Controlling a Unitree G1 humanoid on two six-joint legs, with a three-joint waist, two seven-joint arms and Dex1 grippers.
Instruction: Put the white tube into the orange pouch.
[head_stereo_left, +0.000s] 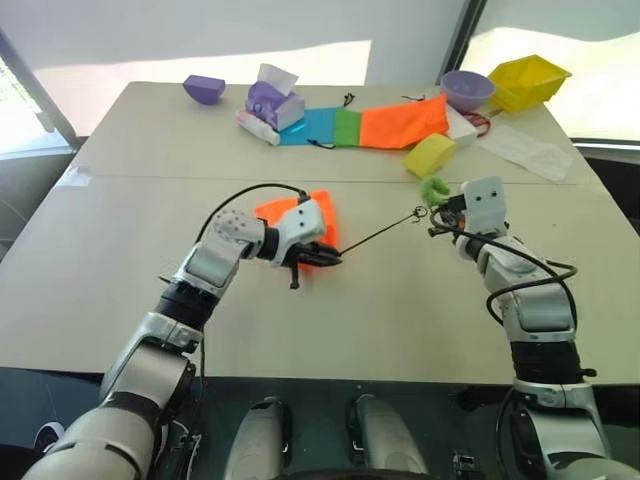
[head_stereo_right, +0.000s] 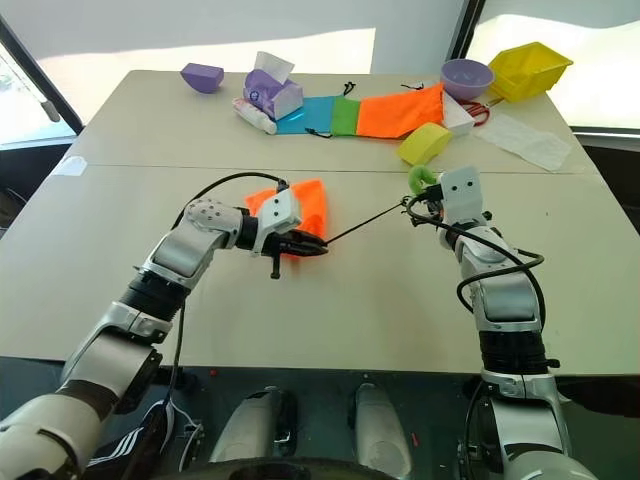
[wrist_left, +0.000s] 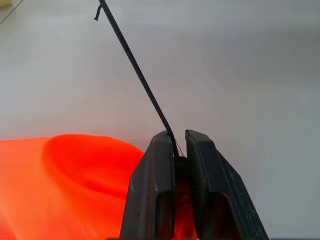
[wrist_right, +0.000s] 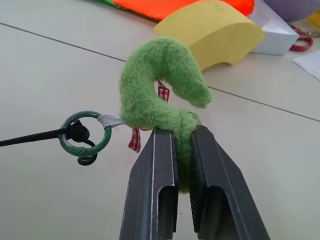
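The orange pouch (head_stereo_left: 322, 212) lies near the table's middle, with a rounded bulge in its fabric (wrist_left: 75, 185). My left gripper (head_stereo_left: 325, 257) is shut on the pouch's edge, where the dark cord (head_stereo_left: 380, 232) comes out between its fingers (wrist_left: 155, 175). The cord runs taut to the right and ends at a small dark metal ring (wrist_right: 85, 134). That ring is tied to the lime-green fuzzy ring (wrist_right: 160, 85). My right gripper (wrist_right: 182, 132) is shut on the fuzzy ring and holds it just above the table (head_stereo_left: 433, 188). The white tube lies at the back.
At the back lie a row of blue, green and orange cloths (head_stereo_left: 400, 125), a purple tissue box (head_stereo_left: 275, 100) with a white elongated item (head_stereo_left: 257, 127) beside it, and a yellow sponge (head_stereo_left: 430, 155). Purple bowls (head_stereo_left: 467, 90), a yellow bin (head_stereo_left: 528, 80) and a plastic bag (head_stereo_left: 525, 150) are there too.
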